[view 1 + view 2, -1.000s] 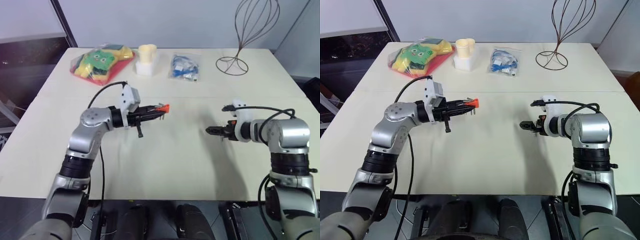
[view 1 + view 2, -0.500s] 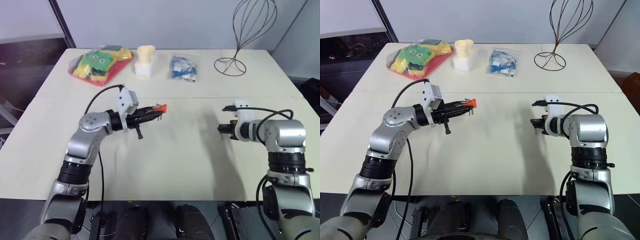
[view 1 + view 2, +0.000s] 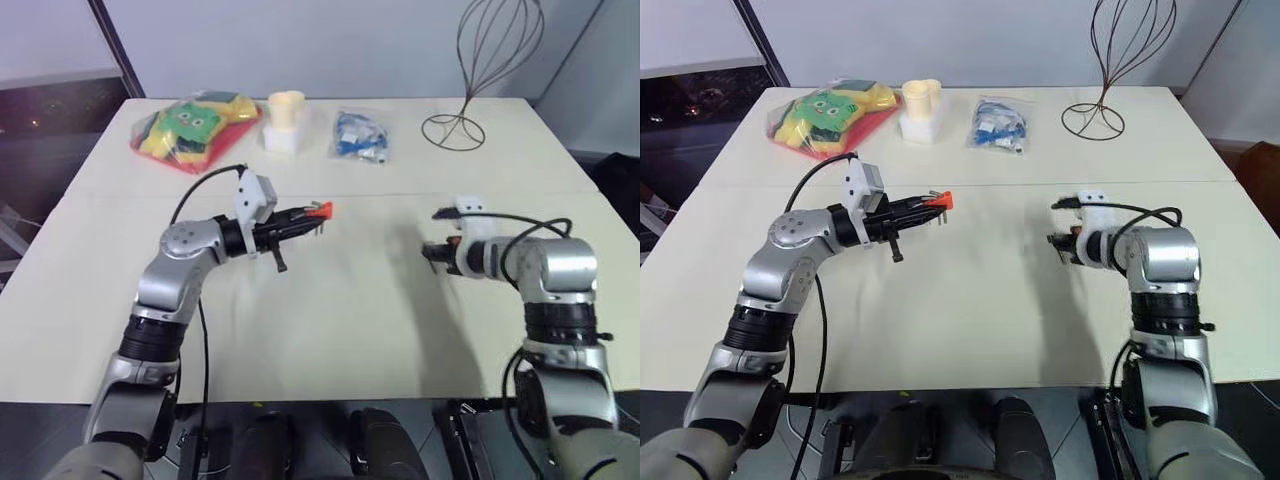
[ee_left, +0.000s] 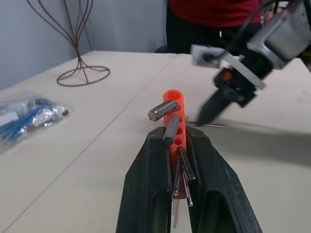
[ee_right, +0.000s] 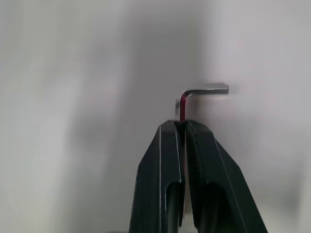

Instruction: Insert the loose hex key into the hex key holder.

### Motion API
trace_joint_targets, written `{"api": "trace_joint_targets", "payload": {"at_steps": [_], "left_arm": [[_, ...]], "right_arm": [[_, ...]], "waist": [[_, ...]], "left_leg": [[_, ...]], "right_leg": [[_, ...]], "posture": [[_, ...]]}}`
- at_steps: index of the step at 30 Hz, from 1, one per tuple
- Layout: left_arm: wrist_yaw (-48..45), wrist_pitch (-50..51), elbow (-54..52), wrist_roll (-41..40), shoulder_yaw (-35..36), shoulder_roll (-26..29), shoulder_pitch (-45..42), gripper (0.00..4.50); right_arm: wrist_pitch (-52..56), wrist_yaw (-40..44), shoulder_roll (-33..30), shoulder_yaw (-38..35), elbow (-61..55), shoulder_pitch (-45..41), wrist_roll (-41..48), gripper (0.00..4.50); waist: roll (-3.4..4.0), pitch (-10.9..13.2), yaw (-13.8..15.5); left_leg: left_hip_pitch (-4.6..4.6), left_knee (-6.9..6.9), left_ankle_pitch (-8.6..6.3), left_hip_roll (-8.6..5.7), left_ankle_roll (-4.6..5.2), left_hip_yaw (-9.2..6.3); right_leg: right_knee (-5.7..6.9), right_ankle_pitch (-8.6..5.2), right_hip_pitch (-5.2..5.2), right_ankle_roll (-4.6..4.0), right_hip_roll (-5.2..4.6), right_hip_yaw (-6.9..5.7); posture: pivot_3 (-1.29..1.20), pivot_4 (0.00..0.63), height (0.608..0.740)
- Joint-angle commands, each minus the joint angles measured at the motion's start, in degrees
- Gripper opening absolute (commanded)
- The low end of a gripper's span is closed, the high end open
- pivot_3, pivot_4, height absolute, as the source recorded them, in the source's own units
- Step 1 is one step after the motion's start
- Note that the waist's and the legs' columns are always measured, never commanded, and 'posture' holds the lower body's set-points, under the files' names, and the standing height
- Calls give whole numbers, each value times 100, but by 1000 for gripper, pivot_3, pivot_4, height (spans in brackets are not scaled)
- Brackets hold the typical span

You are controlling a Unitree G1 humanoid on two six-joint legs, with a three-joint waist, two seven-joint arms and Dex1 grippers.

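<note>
The left gripper (image 4: 177, 160) is clamped on the holder (image 4: 174, 116), orange end poking past its fingertips; the right gripper (image 5: 181, 127) pinches the key (image 5: 194, 97), bent end beyond its tips. The two are well apart. Bring the key across slowly and line it up with what looks like a free hole, keeping the holder level.

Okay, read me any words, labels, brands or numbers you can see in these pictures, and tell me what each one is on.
No text can be read in these pictures.
Red-yellow-green bag: colourful print, too small to read.
Clear bag of blue parts: a white patch, too blurred to read.
Hex key holder, held in the left gripper: no marking shows.
Loose hex key, held in the right gripper: no marking shows.
</note>
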Motion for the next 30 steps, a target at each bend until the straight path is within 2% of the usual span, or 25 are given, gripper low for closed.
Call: {"api": "trace_joint_targets", "payload": {"at_steps": [1,4,8,16,30], "left_arm": [[-82,37,219,-214,191,-14,-301,0],[-190,72,553,-286,231,-18,-489,0],[-336,-55,1644,-166,201,-150,-1145,0],[-696,4,2792,-391,414,-553,-2099,0],[-1094,235,3070,-460,476,-698,-2385,0]], "right_arm": [[-1188,252,96,-454,-202,-630,375,21],[-1985,515,214,-563,-361,-782,653,21],[-2910,705,588,-579,-722,-828,999,21],[-3696,730,1265,-229,-1104,-559,1342,21],[-4160,566,1488,40,-1099,-432,1500,21]], "waist": [[4,3,32],[3,2,65],[3,2,54],[3,2,23],[3,2,20]], "left_leg": [[-6,-1,0,0,0,0],[-21,-1,0,-2,-1,-3],[-34,3,-2,-10,3,-1],[-80,7,17,-8,-27,1],[-81,11,15,-8,-23,1]], "right_leg": [[1,0,-7,0,1,-1],[-2,0,-15,1,1,-4],[-8,1,-17,3,-5,-5],[8,4,-76,7,-3,-6],[63,3,-96,6,-4,-5]], "posture": [[0,150,740],[0,150,740],[0,150,740],[0,150,740],[0,150,740]]}}
